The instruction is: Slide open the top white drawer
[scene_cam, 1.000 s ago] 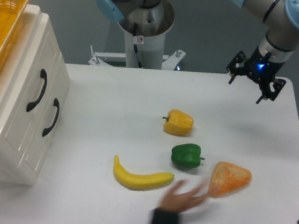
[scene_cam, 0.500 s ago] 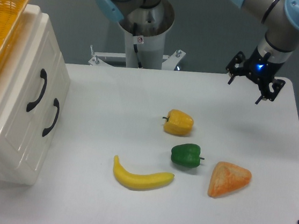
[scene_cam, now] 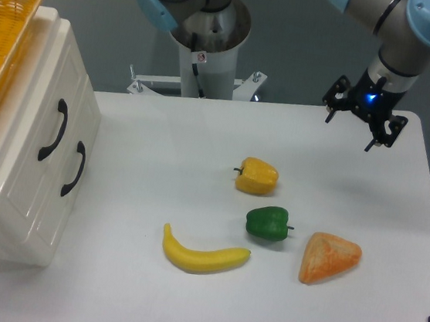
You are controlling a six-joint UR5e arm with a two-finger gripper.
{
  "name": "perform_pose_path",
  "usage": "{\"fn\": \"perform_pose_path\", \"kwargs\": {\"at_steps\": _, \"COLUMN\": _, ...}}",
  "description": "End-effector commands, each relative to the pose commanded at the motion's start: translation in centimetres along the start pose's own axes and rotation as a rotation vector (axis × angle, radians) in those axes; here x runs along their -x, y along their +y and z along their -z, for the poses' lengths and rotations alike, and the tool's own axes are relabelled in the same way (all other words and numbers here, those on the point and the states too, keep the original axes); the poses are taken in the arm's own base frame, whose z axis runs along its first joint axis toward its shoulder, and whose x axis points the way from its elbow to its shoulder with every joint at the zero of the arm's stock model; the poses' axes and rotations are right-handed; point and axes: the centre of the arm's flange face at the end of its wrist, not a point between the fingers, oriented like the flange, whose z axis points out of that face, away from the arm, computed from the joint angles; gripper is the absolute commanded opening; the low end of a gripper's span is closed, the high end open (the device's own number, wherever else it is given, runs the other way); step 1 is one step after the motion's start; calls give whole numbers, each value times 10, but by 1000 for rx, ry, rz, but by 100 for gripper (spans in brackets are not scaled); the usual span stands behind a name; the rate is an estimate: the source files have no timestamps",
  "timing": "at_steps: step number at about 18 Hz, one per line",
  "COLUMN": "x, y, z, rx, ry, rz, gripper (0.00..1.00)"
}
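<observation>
The top white drawer (scene_cam: 49,115) is the upper of two panelled fronts on the glossy white cabinet at the left edge. It sits flush and shut, with its black curved handle (scene_cam: 54,130) facing the table. The lower drawer's handle (scene_cam: 74,168) is just below and to the right of it. My gripper (scene_cam: 349,133) hangs over the far right of the table, a long way from the cabinet. It is open, with nothing between its fingers.
A yellow pepper (scene_cam: 258,175), a green pepper (scene_cam: 268,223), a banana (scene_cam: 202,256) and an orange wedge-shaped piece (scene_cam: 330,258) lie mid-table. A yellow wicker basket (scene_cam: 0,35) rests on the cabinet. The arm's base column (scene_cam: 206,51) stands behind the table.
A person's hand that reached in at the front edge near the orange piece has withdrawn. My gripper has drifted very slightly left. The drawers have not moved.
</observation>
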Motion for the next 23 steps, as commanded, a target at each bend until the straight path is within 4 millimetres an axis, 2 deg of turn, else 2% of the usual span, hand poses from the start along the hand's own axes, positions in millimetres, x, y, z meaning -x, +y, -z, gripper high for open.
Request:
{"fn": "perform_pose_path", "kwargs": {"at_steps": 6, "x": -12, "y": -23, "z": -8, "rx": 9, "ry": 16, "rz": 19, "gripper": 100}}
{"fn": "perform_pose_path", "kwargs": {"at_steps": 11, "x": -39, "y": -78, "z": -21, "rx": -6, "ry": 44, "rz": 149, "gripper": 100}}
{"fn": "perform_pose_path", "kwargs": {"at_steps": 15, "x": -73, "y": -131, "z": -28, "rx": -40, "ry": 76, "rz": 177, "gripper": 100}}
{"fn": "perform_pose_path", "kwargs": {"at_steps": 18, "x": -96, "y": -164, "z": -32, "rx": -30, "ry": 80, "rz": 266, "gripper": 100}}
{"fn": "perform_pose_path", "kwargs": {"at_steps": 21, "x": -117, "y": -192, "z": -33, "rx": -22, "ry": 84, "rz": 353, "gripper": 100}}
{"fn": "perform_pose_path", "kwargs": {"at_steps": 23, "x": -131, "y": -209, "z": -42, "rx": -7, "ry": 96, "rz": 386, "gripper": 100}}
